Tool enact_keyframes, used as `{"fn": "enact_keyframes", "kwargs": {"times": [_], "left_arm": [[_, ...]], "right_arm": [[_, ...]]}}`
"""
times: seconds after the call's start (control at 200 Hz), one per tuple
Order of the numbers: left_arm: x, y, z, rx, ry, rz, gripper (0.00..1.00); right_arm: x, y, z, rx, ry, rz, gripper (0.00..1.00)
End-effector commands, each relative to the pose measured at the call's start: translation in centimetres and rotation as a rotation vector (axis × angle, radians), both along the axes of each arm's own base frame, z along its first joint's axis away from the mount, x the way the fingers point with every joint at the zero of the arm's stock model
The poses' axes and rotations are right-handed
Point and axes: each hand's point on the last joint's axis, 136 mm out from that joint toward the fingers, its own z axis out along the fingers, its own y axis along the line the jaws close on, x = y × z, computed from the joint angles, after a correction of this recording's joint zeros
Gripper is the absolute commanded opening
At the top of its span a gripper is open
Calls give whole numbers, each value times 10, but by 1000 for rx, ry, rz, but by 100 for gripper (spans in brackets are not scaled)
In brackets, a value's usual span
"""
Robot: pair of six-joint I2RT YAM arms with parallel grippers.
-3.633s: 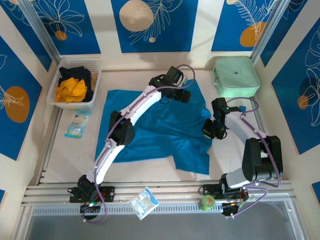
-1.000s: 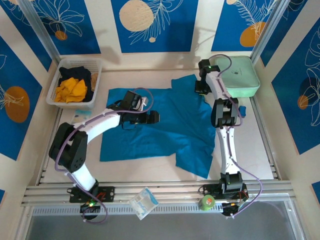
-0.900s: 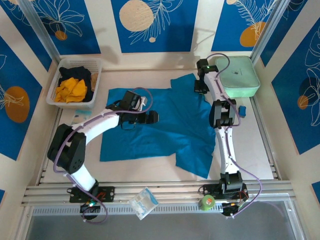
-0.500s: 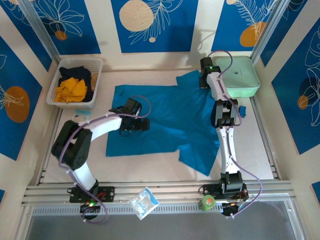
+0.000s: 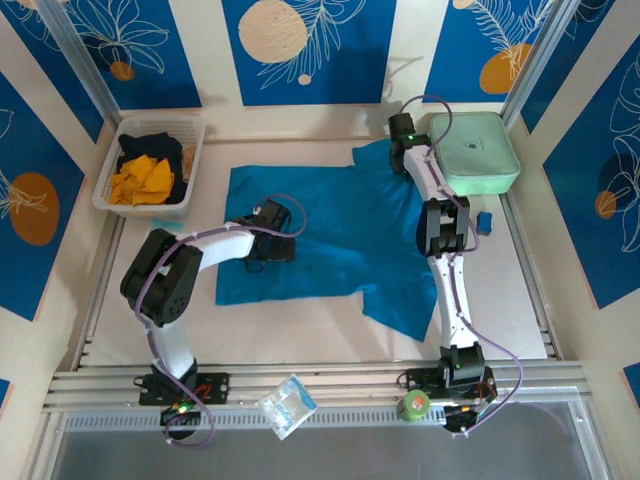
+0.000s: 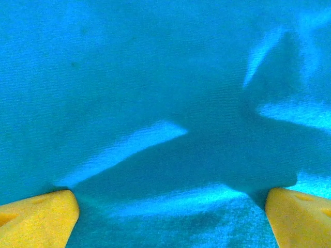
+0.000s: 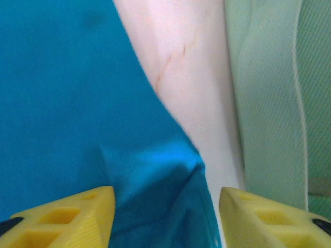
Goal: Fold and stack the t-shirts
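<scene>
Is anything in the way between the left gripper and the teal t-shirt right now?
Nothing visible does. The left gripper sits open directly over the teal t-shirt, with bare cloth spread beneath it.

Folds the left arm (image 5: 170, 345) sharply: rises from the near-left base to a black elbow joint on the left, then runs the white forearm rightward toward the middle. Ends low in the left fingers (image 6: 36, 219), yellow, spread wide, with a broad gap between the tips and no grip on anything. Stretches the right arm (image 5: 455, 300) almost straight from the near-right base to the far side, with a black joint about halfway along and the wrist leaning slightly left at the far end. Points the right fingers (image 7: 67, 217) downward, yellow too, parted with clear space between them, not clamped.
</scene>
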Motion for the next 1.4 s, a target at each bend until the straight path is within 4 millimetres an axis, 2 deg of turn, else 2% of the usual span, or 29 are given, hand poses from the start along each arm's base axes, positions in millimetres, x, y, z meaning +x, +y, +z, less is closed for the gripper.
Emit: {"fn": "enact_keyframes", "kwargs": {"times": [0.0, 0.09, 0.16, 0.25, 0.355, 0.455, 0.515, 0.585, 0.695, 0.926, 0.986, 1.061, 1.141, 1.396], "left_arm": [[-15, -3, -3, 1, 76, -54, 97], [-4, -12, 32, -28, 9, -92, 98], [0, -13, 58, -44, -36, -101, 99], [-4, -7, 79, -40, -68, -85, 99], [-18, 10, 79, -1, -46, -45, 99], [-35, 25, 63, 42, 6, -4, 97], [-42, 33, 50, 52, 30, 21, 94], [-47, 39, 37, 56, 45, 50, 90], [-51, 49, 18, 77, 70, 90, 85], [-59, 67, -17, 112, 133, 148, 82], [-62, 71, -22, 117, 151, 158, 81], [-67, 75, -24, 119, 161, 166, 81], [-74, 78, -26, 117, 169, 169, 81], [-101, 92, -29, 121, 212, 183, 81]], "right_arm": [[-27, 2, 74, 102, -74, -75, 59], [-62, 6, 108, 158, -100, -109, 62], [-101, 11, 121, 209, -92, -137, 64], [-158, 20, 116, 290, -31, -169, 61], [-219, 33, 93, 381, 83, -189, 51], [-266, 47, 69, 453, 196, -193, 40], [-287, 58, 55, 511, 260, -191, 32], [-306, 66, 39, 549, 331, -205, 21], [-333, 70, 17, 533, 414, -256, 13], [-379, 72, -25, 519, 539, -357, 5], [-389, 70, -35, 507, 576, -397, 0], [-400, 64, -45, 464, 620, -443, 0], [-411, 57, -50, 409, 658, -479, 0], [-446, 39, -40, 327, 662, -543, 0]]}}
